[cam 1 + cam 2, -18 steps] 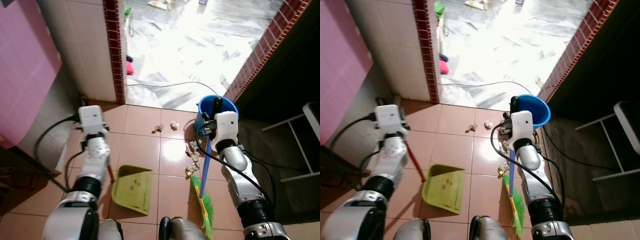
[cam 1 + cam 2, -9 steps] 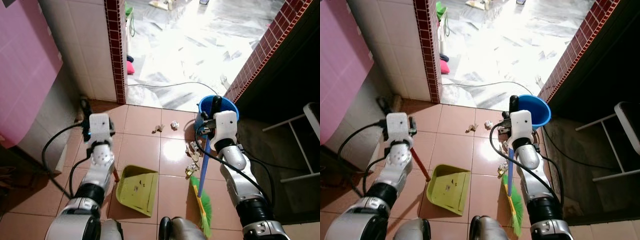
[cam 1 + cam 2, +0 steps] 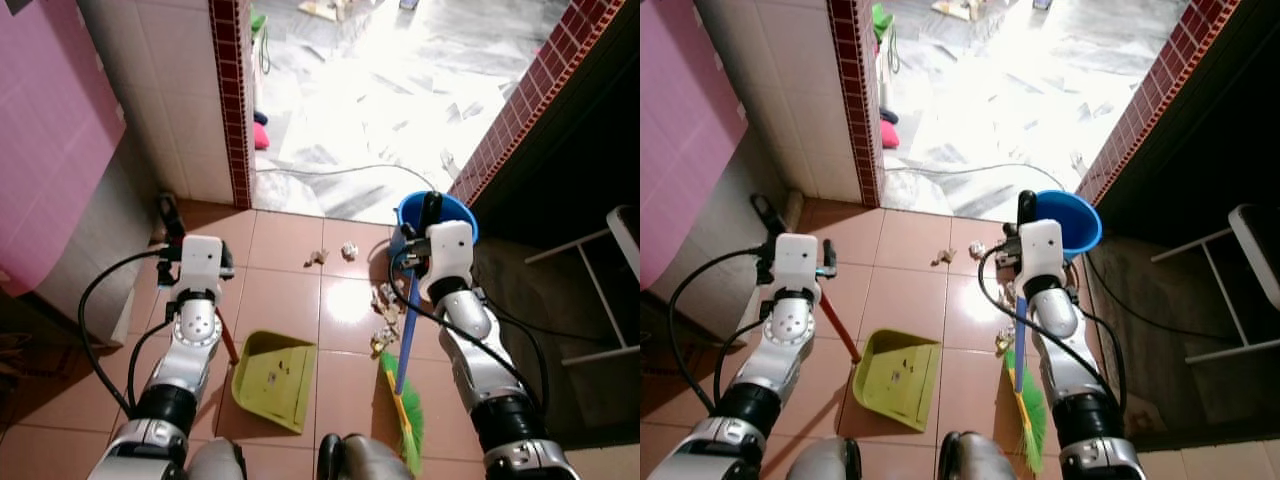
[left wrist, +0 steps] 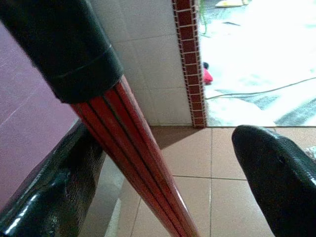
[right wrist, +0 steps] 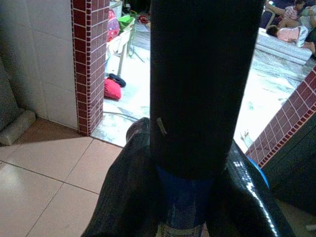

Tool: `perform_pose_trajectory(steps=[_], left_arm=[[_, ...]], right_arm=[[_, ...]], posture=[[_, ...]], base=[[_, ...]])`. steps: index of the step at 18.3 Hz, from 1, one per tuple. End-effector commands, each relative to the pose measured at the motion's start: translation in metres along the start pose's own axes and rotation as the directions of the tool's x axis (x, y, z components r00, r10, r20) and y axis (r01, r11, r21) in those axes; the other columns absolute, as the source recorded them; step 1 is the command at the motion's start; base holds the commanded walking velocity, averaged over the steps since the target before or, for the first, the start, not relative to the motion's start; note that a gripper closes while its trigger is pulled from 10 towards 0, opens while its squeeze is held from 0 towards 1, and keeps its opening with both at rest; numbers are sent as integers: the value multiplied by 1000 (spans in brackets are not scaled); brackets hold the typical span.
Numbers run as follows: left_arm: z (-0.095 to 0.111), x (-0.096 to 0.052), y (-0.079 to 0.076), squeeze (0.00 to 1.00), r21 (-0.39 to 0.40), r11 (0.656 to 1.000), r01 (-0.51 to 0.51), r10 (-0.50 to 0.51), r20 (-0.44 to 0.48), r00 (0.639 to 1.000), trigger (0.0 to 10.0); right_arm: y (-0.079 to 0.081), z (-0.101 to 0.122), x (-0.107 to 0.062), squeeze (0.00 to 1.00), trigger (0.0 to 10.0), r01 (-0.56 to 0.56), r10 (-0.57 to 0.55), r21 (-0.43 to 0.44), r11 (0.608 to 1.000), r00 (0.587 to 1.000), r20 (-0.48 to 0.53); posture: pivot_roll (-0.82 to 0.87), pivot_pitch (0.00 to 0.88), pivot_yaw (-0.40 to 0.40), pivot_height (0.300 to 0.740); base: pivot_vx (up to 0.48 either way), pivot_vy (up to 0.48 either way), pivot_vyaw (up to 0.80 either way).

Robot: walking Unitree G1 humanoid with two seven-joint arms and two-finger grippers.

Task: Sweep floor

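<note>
My left gripper point(image 3: 190, 235) is shut on the red handle point(image 3: 228, 343) of a green dustpan point(image 3: 272, 378) that rests on the brown floor tiles just ahead of me. In the left wrist view the handle point(image 4: 133, 163) runs between the black fingers point(image 4: 276, 173). My right gripper point(image 5: 192, 163) is shut on the blue broom handle point(image 3: 408, 330); the green bristles point(image 3: 408, 420) touch the floor right of the dustpan. Scraps of crumpled paper point(image 3: 385, 305) lie by the broom, and two more point(image 3: 349, 249) lie farther ahead.
A blue bucket point(image 3: 455, 207) stands behind my right gripper at the doorway. A brick-edged tiled wall point(image 3: 228, 100) rises ahead on the left, beside a pink wall. A cable point(image 3: 340, 170) crosses the bright marble floor beyond. A white frame point(image 3: 610, 270) stands at the right.
My left arm has swung toward the middle, dragging the dustpan right, closer to the broom. Over the last half second only the left wrist shifted slightly. The right arm and broom stayed put.
</note>
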State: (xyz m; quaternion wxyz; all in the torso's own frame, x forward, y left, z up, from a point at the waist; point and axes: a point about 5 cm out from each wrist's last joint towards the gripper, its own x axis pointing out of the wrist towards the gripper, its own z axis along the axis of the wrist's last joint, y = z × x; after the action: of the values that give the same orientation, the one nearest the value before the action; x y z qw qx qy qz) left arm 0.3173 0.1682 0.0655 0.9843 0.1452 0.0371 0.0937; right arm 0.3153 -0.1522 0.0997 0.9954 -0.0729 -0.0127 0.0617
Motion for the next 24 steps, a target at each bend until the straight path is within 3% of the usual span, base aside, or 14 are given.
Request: perform_pose_trajectory(steps=[1, 6, 15, 16, 17, 22, 24], left_arm=[[-4, -3, 2, 1000, -28, 999, 37, -38, -15, 999, 10000], [-3, -3, 13, 1000, -49, 994, 96, -96, -9, 995, 10000], [13, 12, 26, 1000, -113, 983, 142, -141, 16, 990, 10000], [16, 15, 24, 557, -120, 979, 167, -166, 24, 986, 10000], [17, 16, 23, 0, -120, 978, 171, -169, 24, 985, 10000], [15, 23, 23, 0, -150, 967, 205, -209, -12, 978, 9647], [15, 24, 23, 0, -151, 965, 217, -222, -19, 975, 10000]], right_arm=[[-4, 3, 2, 0, 10000, 13, -12, -3, 1000, 1000, 18], [-7, 2, 1, 0, 10000, 16, -16, -9, 1000, 1000, 16], [-9, 2, 1, 0, 10000, 19, -19, -15, 1000, 1000, 17], [-8, 1, 0, 0, 10000, 18, -17, -15, 1000, 1000, 17], [-7, 1, 0, 0, 10000, 16, -16, -15, 1000, 1000, 17], [-9, 1, -1, 0, 10000, 19, -19, -19, 1000, 1000, 15], [-10, 1, -1, 0, 10000, 20, -19, -21, 1000, 1000, 15]], posture=[[-28, 90, -81, 740], [-32, 89, -80, 740], [-36, 86, -82, 740], [-37, 86, -82, 740], [-40, 86, -83, 740], [-44, 87, -83, 740], [-52, 89, -84, 740]], base=[[0, 0, 0], [0, 0, 0], [0, 0, 0], [0, 0, 0], [0, 0, 0], [0, 0, 0], [0, 0, 0]])
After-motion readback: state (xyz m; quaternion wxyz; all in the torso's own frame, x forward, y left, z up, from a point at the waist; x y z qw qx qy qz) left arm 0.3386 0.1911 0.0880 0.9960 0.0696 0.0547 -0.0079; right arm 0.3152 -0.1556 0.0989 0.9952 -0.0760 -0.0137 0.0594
